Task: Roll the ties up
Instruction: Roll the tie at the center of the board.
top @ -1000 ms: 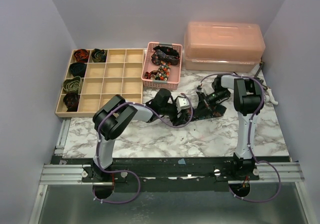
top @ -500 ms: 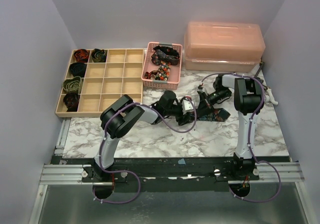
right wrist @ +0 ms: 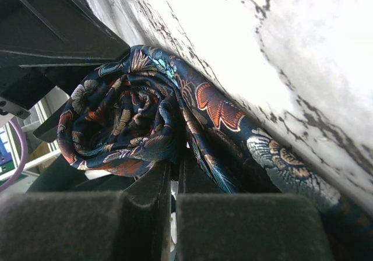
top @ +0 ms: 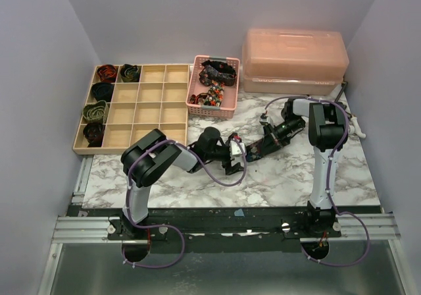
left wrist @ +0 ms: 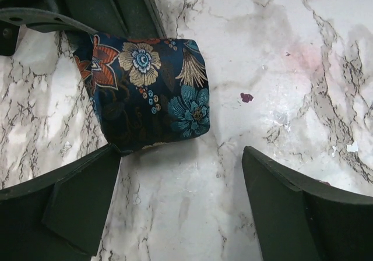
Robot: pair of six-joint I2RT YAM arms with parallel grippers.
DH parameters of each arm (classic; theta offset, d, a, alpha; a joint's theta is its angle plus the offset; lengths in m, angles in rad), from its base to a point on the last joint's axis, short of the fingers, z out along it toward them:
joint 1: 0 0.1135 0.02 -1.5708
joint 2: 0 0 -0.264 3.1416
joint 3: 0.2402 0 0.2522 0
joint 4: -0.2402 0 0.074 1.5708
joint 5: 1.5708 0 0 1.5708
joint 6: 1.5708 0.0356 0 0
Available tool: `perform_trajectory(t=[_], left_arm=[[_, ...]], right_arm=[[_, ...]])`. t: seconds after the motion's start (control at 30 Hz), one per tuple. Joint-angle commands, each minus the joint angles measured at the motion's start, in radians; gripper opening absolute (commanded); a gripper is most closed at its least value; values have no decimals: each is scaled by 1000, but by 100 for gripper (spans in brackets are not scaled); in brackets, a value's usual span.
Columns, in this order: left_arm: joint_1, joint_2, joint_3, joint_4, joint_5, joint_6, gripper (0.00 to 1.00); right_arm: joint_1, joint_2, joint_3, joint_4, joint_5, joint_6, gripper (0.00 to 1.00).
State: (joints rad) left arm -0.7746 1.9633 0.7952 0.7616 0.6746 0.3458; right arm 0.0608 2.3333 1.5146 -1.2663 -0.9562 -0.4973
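The left claw (left wrist: 180, 156) had just opened wide, freeing the floral tie (left wrist: 148, 92), whose unfinished roll the shut right claw (right wrist: 176, 173) pinched.

Marble table (top: 296, 176): floral tie (left wrist: 148, 92), wooden tray (top: 150, 94), pink basket (top: 210, 110), lidded box (top: 294, 53)

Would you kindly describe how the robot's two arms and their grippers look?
Both the left arm and right arm have pale grey-white lower links and bulky black joints above. Purple cables loop along each. The left gripper and right gripper carry flat, dark, matte fingers; no markings are legible.
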Motion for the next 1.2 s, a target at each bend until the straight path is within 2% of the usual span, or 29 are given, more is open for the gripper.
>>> perform_trajectory(t=[0.0, 0.27, 0.4, 0.5, 0.7, 0.8, 0.97, 1.07, 1.17], left_arm=[[-22, -20, 20, 50, -21, 2, 90], [-71, 19, 105, 8, -137, 31, 94], [-88, 26, 138, -57, -115, 68, 82], [-89, 43, 214, -245, -154, 45, 70], [-75, 39, 148, -290, -199, 41, 70], [-75, 53, 171, -317, -203, 37, 59], [-65, 60, 207, -358, -170, 13, 24], [-54, 56, 205, -392, -124, -4, 11], [-32, 54, 202, -451, -57, -17, 5]], right_arm=[[35, 85, -42, 29, 202, 17, 0], [53, 100, -10, 9, 196, 13, 0], [57, 104, 3, -4, 186, 12, 0], [57, 97, 10, -14, 186, 8, 0], [58, 86, 15, -27, 170, 11, 0], [59, 81, 19, -36, 163, 6, 0], [60, 45, 26, -70, 131, -17, 2], [57, 2, 51, -137, 65, -67, 21], [37, -69, 72, -154, -6, -57, 32]])
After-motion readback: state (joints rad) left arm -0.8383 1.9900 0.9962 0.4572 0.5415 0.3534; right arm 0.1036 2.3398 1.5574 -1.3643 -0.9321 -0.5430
